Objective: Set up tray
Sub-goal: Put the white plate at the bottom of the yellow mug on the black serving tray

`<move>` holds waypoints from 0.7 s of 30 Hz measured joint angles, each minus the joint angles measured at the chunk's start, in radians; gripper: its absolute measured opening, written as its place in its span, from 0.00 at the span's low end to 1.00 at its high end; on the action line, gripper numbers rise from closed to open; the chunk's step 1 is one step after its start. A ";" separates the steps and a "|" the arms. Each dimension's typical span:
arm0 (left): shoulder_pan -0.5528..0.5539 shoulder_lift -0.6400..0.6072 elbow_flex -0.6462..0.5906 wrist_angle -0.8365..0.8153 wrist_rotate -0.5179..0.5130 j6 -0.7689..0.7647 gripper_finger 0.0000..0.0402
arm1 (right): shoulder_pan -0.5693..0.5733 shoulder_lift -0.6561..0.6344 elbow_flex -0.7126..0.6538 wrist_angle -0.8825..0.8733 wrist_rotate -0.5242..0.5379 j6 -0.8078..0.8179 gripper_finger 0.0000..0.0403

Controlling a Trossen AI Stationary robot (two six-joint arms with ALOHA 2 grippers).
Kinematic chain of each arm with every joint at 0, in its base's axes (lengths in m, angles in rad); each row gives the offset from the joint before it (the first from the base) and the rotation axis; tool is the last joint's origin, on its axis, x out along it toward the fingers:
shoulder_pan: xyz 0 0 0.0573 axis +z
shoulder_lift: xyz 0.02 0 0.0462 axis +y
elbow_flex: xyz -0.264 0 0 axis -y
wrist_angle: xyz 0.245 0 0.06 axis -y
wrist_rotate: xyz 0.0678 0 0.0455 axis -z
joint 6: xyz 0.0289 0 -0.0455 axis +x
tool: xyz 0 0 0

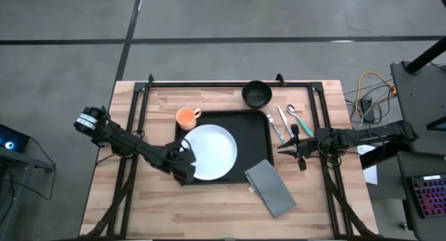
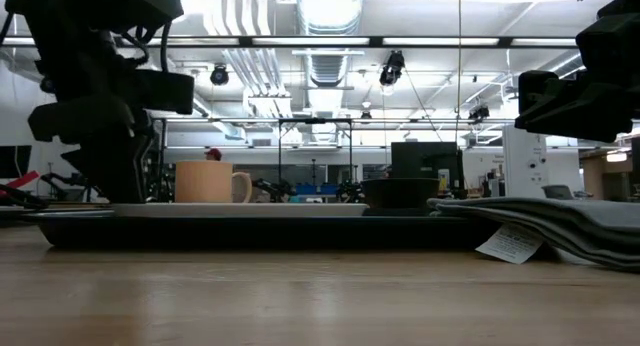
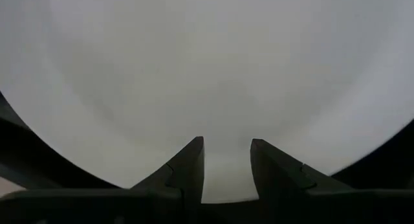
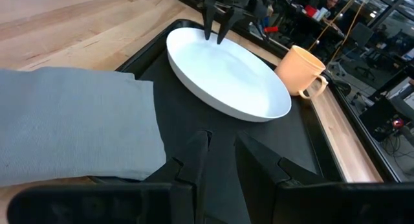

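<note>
The black tray lies mid-table. The white plate rests flat on its left half. My left gripper stands open over the plate's near left rim, pointing down; in its wrist view the plate fills the picture past the fingers. My right gripper is open and holds nothing. It hovers just right of the tray, facing it. The grey folded napkin lies across the tray's near right corner, partly on the wood. An orange cup stands at the tray's far left corner. My left gripper has its fingertips down at the plate's rim, on the side toward the table's left. The plate lies flat on the tray. Whether the fingertips touch the rim, I cannot tell.
A small black bowl sits on the wood beyond the tray's far edge. Cutlery lies to the right of the tray, beside my right gripper. A black frame rail runs along the far edge. Bare wood spans the near side of the table.
</note>
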 joint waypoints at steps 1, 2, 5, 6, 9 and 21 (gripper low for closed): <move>0.000 0.000 0.000 -0.007 0.005 -0.005 0.27 | 0.000 0.000 0.000 0.000 0.000 0.001 0.17; 0.000 0.000 0.000 -0.014 0.012 -0.008 0.27 | 0.000 0.000 0.000 0.000 0.000 0.001 0.17; 0.000 0.000 0.000 -0.026 0.031 -0.027 0.27 | 0.000 0.000 0.000 0.000 0.000 0.001 0.17; 0.000 0.000 0.000 -0.033 0.035 -0.036 0.27 | 0.000 0.000 0.000 0.000 0.000 0.001 0.17; 0.000 0.000 0.000 -0.048 0.052 -0.046 0.27 | 0.000 0.000 0.000 0.000 0.000 0.000 0.17; 0.000 -0.003 0.011 -0.131 0.056 -0.066 0.27 | 0.000 0.000 0.000 0.000 0.000 0.000 0.17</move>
